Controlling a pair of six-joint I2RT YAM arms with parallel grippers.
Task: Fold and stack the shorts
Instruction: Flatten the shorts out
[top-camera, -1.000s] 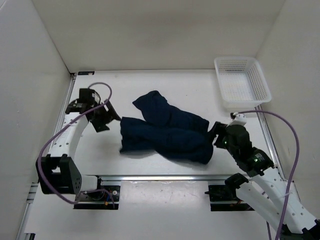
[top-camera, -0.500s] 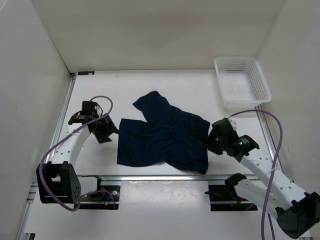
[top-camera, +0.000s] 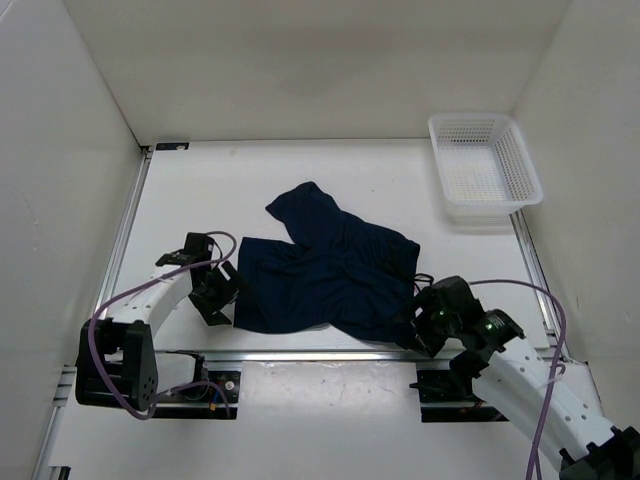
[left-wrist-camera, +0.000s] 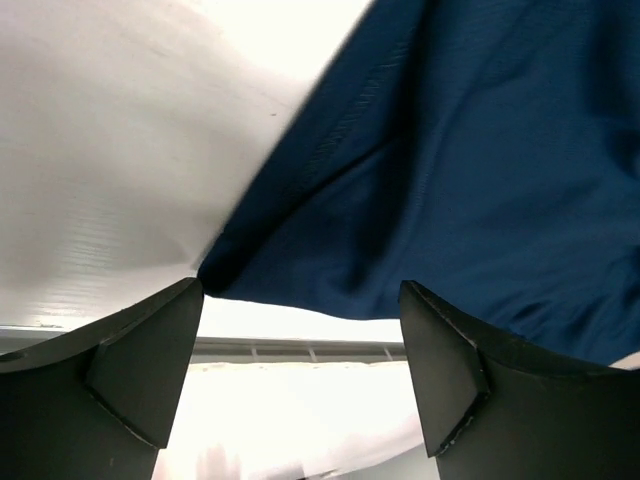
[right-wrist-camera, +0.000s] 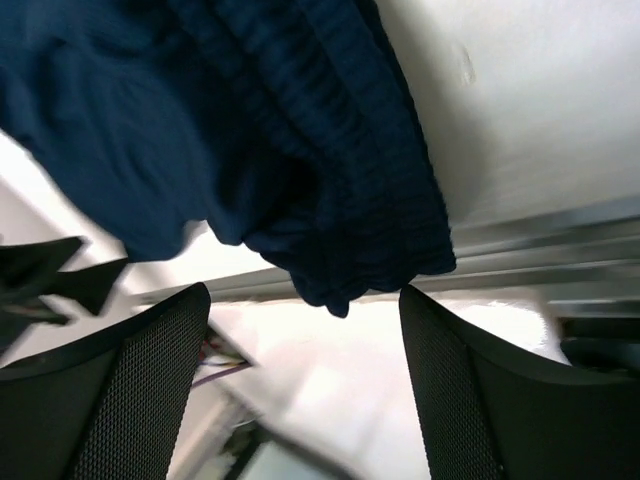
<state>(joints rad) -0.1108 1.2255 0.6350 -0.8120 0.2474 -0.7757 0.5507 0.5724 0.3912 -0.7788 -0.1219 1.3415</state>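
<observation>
While shorts (top-camera: 330, 275) lie rumpled on bench (top-camera: 200, 190), left fingers (left-wrist-camera: 130, 370) stand apart at a hem corner (left-wrist-camera: 220, 272). Right fingers (right-wrist-camera: 120, 390) apart, seemingly near waistband (right-wrist-camera: 385, 160)

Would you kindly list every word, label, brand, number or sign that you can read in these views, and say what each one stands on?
No readable text in any view.
The shorts are plain dark blue, with no tag or print showing.
The white mesh basket carries no label.
The table shows no markings that can be read.
</observation>
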